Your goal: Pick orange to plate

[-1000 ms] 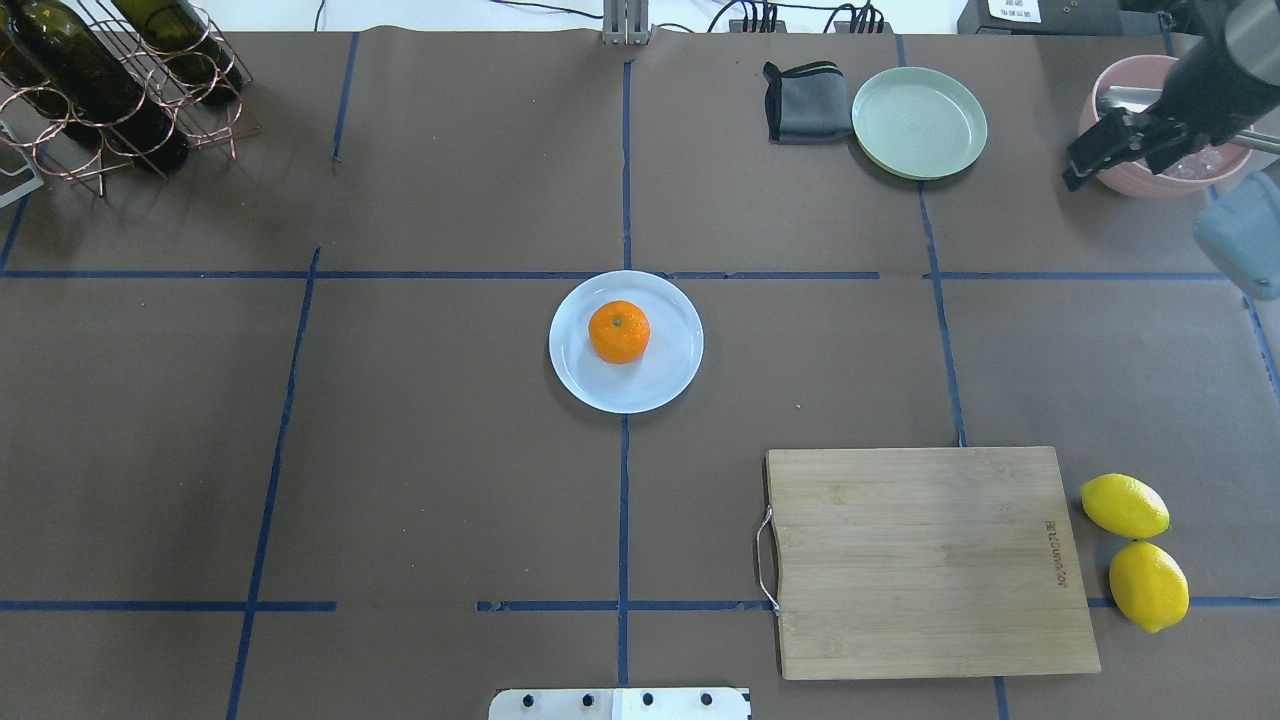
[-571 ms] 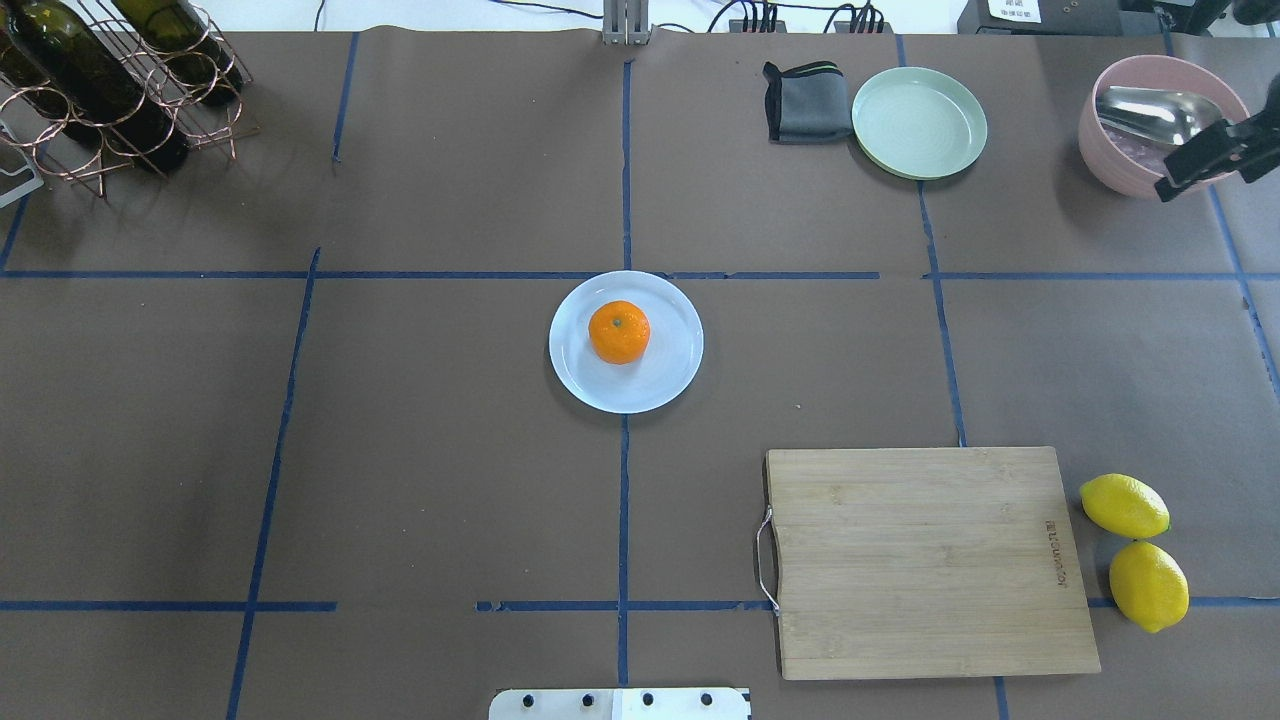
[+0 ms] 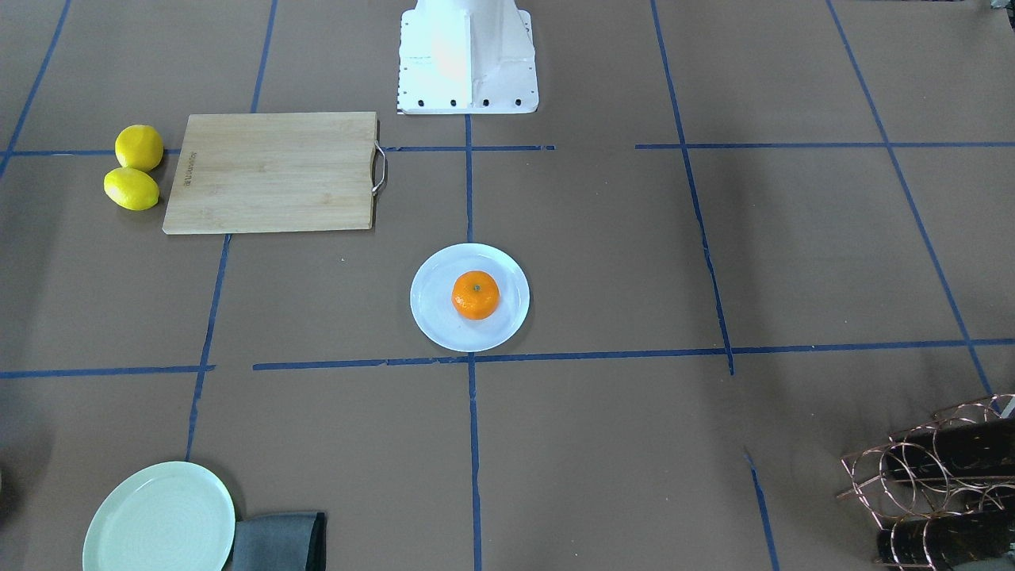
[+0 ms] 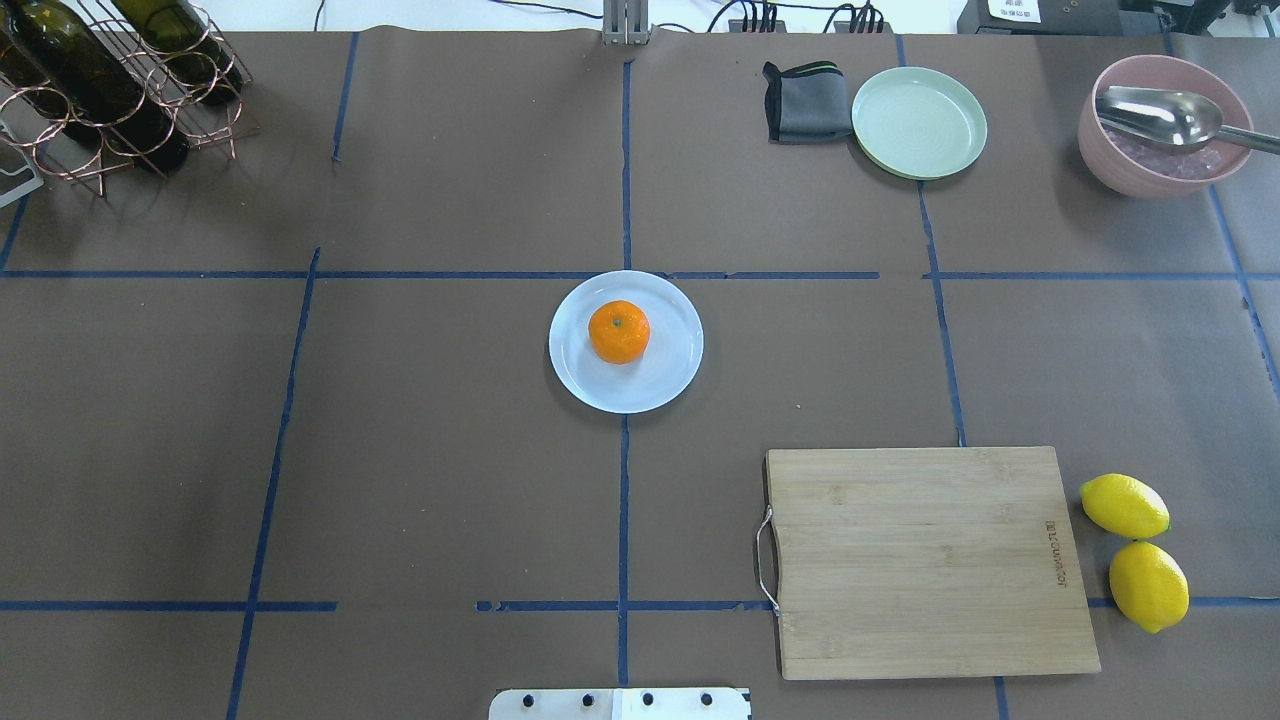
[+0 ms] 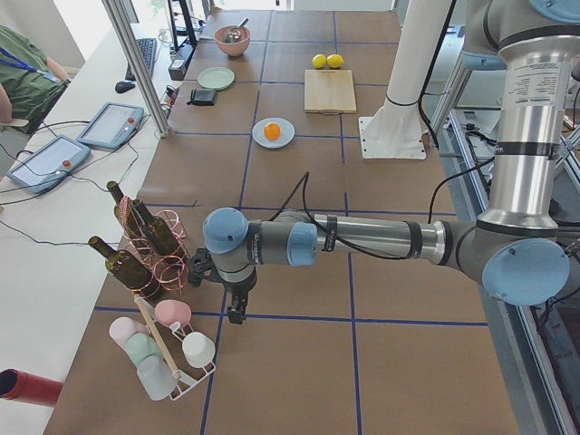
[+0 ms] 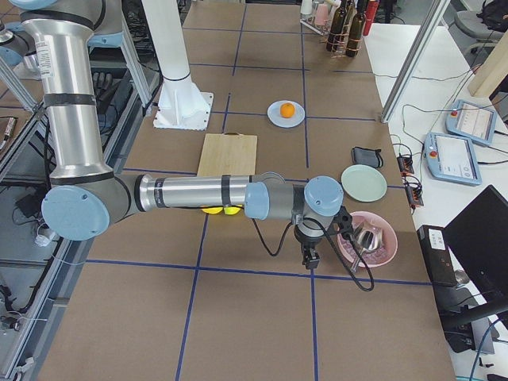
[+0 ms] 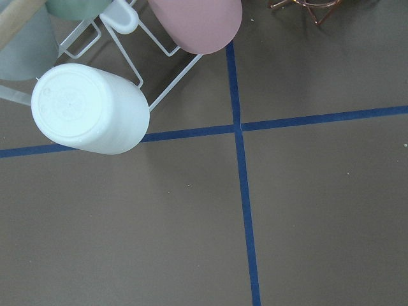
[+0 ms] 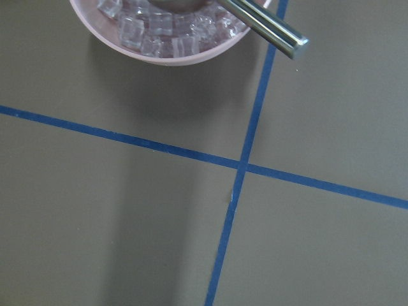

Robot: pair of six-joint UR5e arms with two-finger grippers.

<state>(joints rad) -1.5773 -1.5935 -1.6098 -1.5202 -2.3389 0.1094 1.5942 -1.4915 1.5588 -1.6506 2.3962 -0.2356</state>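
The orange (image 4: 619, 332) rests on the white plate (image 4: 672, 385) at the table's centre, also seen as the orange (image 3: 476, 295) on the plate (image 3: 434, 317) from the front. Neither gripper is near them. In the exterior left view my left gripper (image 5: 236, 314) hangs over the table's end beside the bottle rack. In the exterior right view my right gripper (image 6: 308, 259) hangs near the pink bowl. Only these side views show them, and both are open. The wrist views show tabletop, with the cup rack in the left and the pink bowl in the right.
A wooden cutting board (image 4: 930, 560) lies front right with two lemons (image 4: 1124, 505) beside it. A pale green plate (image 4: 919, 122), grey cloth (image 4: 803, 102) and pink bowl (image 4: 1125, 170) of ice with a spoon sit at the back right. A bottle rack (image 4: 110, 80) stands back left, a cup rack (image 5: 168, 349) beyond it.
My right gripper has moved rightward off the pink bowl and out of the overhead view, uncovering the spoon. The orange and plate have not moved.
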